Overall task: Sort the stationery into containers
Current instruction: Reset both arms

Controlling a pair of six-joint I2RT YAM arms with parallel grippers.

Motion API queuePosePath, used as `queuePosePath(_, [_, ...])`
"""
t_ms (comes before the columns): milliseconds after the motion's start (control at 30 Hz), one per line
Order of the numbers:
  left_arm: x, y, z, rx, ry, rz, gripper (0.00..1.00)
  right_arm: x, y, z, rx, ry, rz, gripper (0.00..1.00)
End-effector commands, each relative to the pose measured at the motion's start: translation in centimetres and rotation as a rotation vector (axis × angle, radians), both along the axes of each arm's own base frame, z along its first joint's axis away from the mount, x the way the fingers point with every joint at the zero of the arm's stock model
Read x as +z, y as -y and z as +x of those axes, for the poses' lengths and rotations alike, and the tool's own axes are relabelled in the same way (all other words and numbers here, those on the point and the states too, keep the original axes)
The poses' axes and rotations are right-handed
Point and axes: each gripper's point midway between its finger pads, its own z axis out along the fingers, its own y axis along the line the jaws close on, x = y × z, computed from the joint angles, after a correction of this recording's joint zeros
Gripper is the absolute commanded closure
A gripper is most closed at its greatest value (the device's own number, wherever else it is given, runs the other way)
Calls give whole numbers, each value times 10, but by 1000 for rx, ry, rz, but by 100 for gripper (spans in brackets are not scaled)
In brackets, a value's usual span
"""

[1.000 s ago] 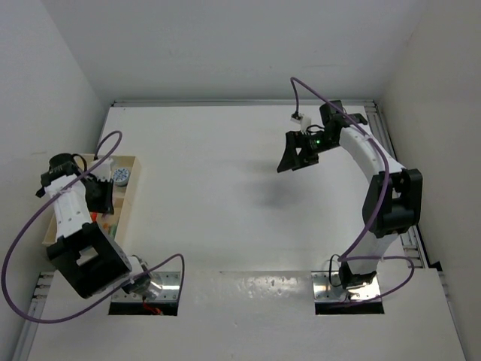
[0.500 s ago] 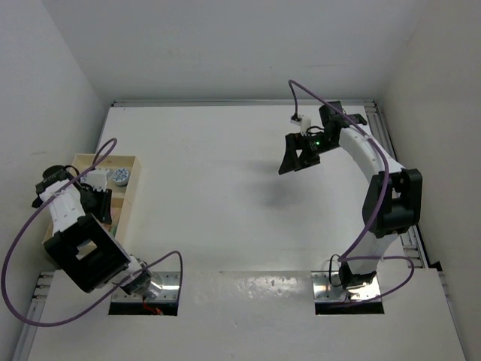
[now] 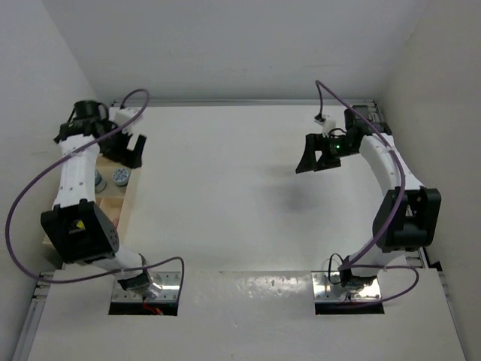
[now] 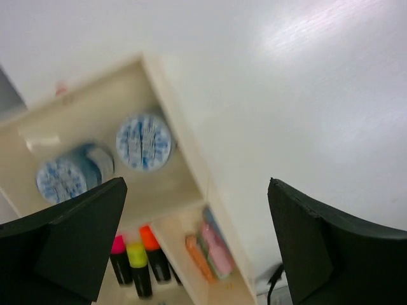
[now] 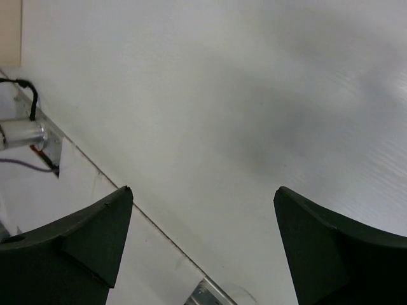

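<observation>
The containers are one light wooden tray (image 3: 113,201) at the table's left edge, seen closer in the left wrist view (image 4: 184,162). In it lie two grey-blue patterned rolls (image 4: 144,141) (image 4: 67,175), black highlighters (image 4: 137,254) with pink, yellow and orange ends, and pastel stubs (image 4: 210,251) in a narrow compartment. My left gripper (image 3: 129,153) (image 4: 197,183) hangs open above the tray's far end, holding nothing. Far to the right, my right gripper (image 3: 319,154) (image 5: 203,189) is open and empty over bare table.
White walls close in the table on the left, back and right. A metal rail (image 3: 379,120) runs along the right edge. The arms' base plates (image 3: 146,289) (image 3: 347,289) sit at the near edge, and purple cables loop off both arms.
My left gripper has opened and risen from low over the tray's near compartments to its far end. The right arm has shifted a little to the right.
</observation>
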Motion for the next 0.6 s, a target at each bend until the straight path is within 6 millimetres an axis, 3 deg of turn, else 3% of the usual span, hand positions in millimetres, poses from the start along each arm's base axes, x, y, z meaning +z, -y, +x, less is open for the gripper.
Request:
queuePosePath(0, [33, 58, 58, -37, 95, -63, 0, 23, 25, 10, -97, 110, -34, 10])
queuePosePath(33, [25, 71, 69, -35, 67, -81, 0, 28, 29, 10, -117, 130, -45, 9])
queuePosePath(67, [25, 92, 76, -74, 64, -96, 0, 26, 39, 11, -149, 134, -59, 9])
queuePosePath(100, [32, 104, 83, -100, 84, -132, 0, 24, 45, 11, -169, 144, -94, 9])
queuePosePath(133, [27, 117, 87, -113, 69, -169, 0, 24, 56, 9, -200, 158, -119, 9])
queuePosePath(233, [21, 136, 94, -132, 86, -241, 0, 18, 82, 8, -265, 190, -236, 8])
queuePosePath(367, [13, 141, 98, -121, 138, -239, 0, 25, 100, 1, -338, 261, -283, 7])
queuePosePath(567, [18, 135, 109, -74, 192, -222, 0, 16, 99, -15, -358, 261, -271, 6])
